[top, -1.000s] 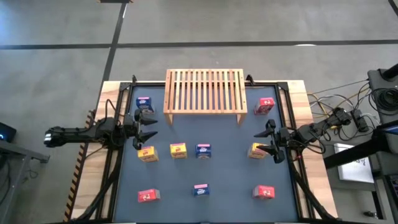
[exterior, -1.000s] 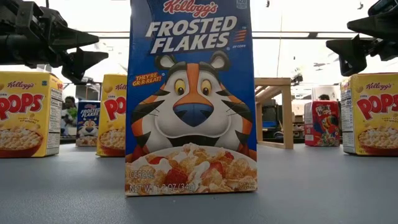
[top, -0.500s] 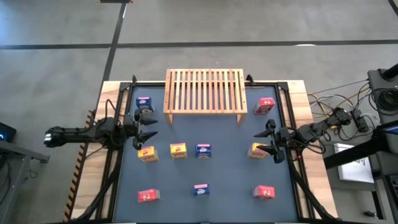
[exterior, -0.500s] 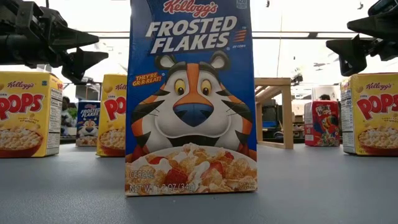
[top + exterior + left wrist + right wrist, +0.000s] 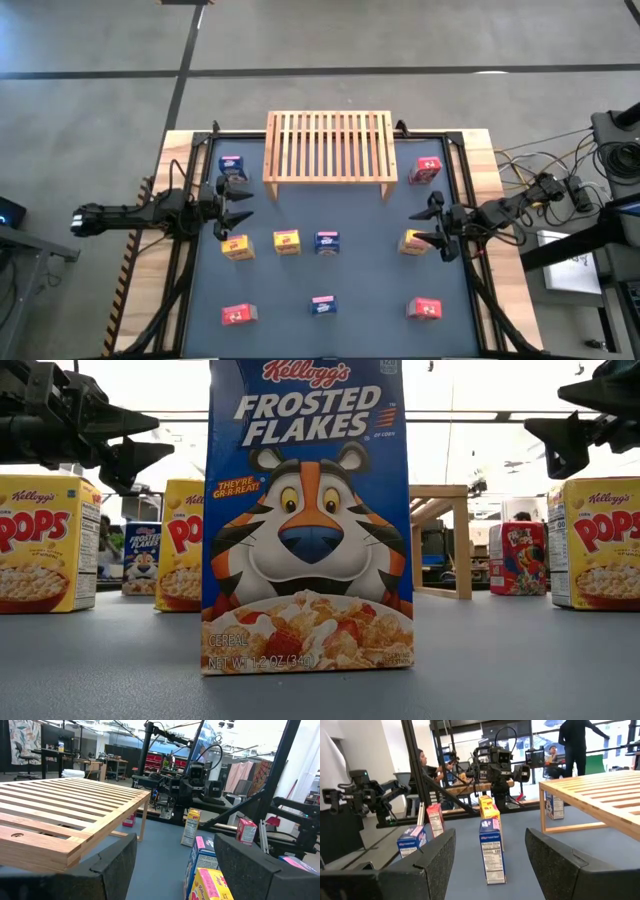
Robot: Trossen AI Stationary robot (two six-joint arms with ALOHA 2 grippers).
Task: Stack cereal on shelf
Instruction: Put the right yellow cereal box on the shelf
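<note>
Nothing stacked yet, task at its very start. The shelf (image 5: 329, 146) stands at the far middle of the dark surface (image 5: 370, 300), bare on top. Nine cereal boxes are countable from above, all down on the surface: a blue box (image 5: 232, 165) just left of the shelf, a red box (image 5: 426, 169) just right of it; a middle row with a yellow box (image 5: 237, 247), another yellow box (image 5: 287, 241), a blue box (image 5: 326, 241) and a yellow box at right (image 5: 412, 241); a near row with a red box (image 5: 238, 314), the blue Frosted Flakes box (image 5: 323, 305) and a red box at the near right (image 5: 424, 309).

Left gripper (image 5: 236, 204) hovers over the left side, between the far blue box and the left yellow box, fingers spread wide, holding nothing. Right gripper (image 5: 431, 225) hovers at the right, just beside the right yellow box, also spread and empty. In the left wrist view the shelf (image 5: 65, 822) sits close ahead.

Step in hand, as I judge it: approach before the first pick. Next move likely calls for the right gripper to drop around the yellow box beside it, pinch it, lift and carry it to the shelf top. Boxes are light and tall, so a nudge could tip one.
</note>
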